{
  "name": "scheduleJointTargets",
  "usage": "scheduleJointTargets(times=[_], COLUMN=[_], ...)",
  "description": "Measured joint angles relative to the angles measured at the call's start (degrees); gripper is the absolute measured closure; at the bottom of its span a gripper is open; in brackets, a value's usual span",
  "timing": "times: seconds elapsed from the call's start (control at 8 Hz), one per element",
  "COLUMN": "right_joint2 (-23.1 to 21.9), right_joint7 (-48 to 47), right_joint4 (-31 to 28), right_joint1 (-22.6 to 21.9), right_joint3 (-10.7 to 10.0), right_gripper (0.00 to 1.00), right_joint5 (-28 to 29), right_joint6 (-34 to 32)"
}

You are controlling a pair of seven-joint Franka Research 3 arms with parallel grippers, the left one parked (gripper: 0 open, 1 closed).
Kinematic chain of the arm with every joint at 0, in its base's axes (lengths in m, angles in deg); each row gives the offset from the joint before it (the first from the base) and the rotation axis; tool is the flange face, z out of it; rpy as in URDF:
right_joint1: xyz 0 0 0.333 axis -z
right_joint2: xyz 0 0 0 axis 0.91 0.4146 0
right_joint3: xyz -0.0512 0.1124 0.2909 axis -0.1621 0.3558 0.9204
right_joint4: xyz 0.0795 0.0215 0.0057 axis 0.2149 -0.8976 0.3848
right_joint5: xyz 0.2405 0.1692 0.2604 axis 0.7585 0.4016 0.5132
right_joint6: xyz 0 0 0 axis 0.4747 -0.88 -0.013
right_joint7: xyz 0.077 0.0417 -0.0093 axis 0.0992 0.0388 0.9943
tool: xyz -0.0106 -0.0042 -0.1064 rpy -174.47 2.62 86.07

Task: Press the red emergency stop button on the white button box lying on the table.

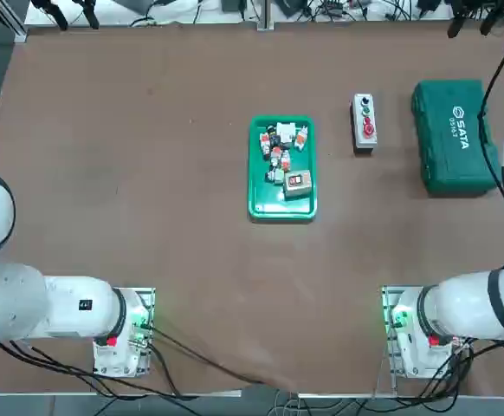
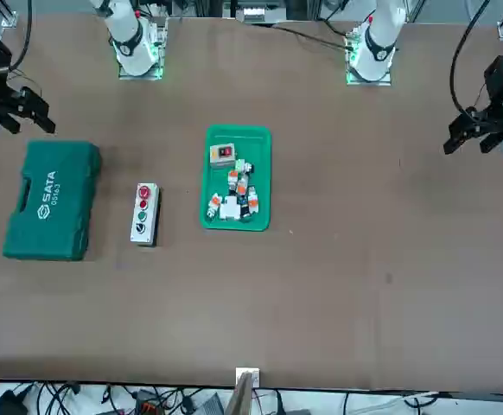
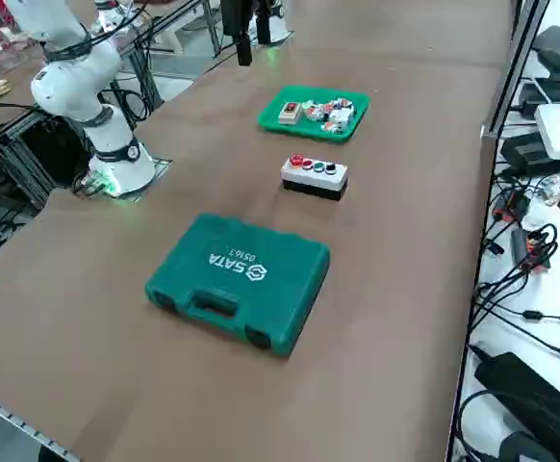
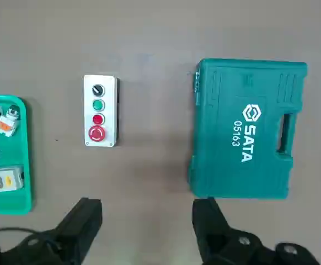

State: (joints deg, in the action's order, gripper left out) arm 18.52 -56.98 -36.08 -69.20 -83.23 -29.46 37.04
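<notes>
One toolcase [image 1: 454,137], one tray [image 1: 282,204]

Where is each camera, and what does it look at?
Top: overhead, looking down at the table; both arms show.
Front: across the table, facing the robot; both arms show.
Right side: raised at the robot's right, looking diagonally down; an arm shows.
Right wrist: on the working arm, looking past the right gripper, open over the table.
Top and front share the white button box.

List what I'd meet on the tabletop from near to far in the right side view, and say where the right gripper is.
Green toolcase → white button box → green tray with small parts. The right gripper is above the table, fingers open.
</notes>
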Motion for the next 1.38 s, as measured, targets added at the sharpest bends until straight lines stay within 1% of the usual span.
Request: scheduleJointTargets(times=[1.38], right_joint2=[0.85], right_joint7=[-0.04], right_joint4=[0.05], right_joint1=[0.04], right_joint3=[-0.23], right_gripper=[0.00], right_joint5=[0.56], right_joint6=[-0.39])
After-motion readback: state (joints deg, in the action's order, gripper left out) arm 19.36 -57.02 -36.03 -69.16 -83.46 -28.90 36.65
